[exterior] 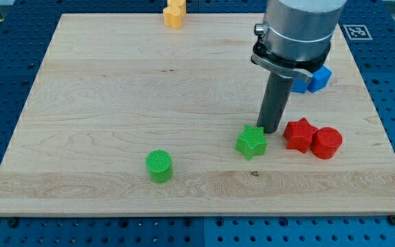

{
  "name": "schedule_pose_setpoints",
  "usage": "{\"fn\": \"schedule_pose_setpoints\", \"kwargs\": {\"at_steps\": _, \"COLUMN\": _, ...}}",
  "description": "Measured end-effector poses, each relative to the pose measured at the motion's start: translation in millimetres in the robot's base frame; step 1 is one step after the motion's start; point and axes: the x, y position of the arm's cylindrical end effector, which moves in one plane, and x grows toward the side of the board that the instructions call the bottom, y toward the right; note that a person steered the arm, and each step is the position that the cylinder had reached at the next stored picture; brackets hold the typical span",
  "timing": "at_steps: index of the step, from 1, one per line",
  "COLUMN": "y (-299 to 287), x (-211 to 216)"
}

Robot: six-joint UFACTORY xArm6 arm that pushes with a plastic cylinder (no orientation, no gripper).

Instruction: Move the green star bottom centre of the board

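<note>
The green star point(251, 143) lies on the wooden board point(101, 103), right of centre and in its lower half. My tip point(269, 130) stands just above and to the right of the star, touching or almost touching its upper right point. The red star point(300, 134) is close on the tip's right.
A red cylinder point(326, 143) touches the red star's right side. A green cylinder point(159, 166) sits at lower left of centre. Blue blocks point(313, 79) are partly hidden behind the arm at the right. A yellow block point(174, 12) sits at the board's top edge.
</note>
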Motion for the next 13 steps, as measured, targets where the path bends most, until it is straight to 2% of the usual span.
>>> {"fn": "schedule_pose_setpoints", "kwargs": {"at_steps": 2, "y": 1.8, "x": 9.3}}
{"fn": "schedule_pose_setpoints", "kwargs": {"at_steps": 6, "y": -61.3, "x": 9.3}}
{"fn": "schedule_pose_setpoints", "kwargs": {"at_steps": 8, "y": -67.1, "x": 14.3}}
{"fn": "schedule_pose_setpoints", "kwargs": {"at_steps": 11, "y": 9.7, "x": 32.0}}
{"fn": "schedule_pose_setpoints", "kwargs": {"at_steps": 13, "y": 17.0, "x": 32.8}}
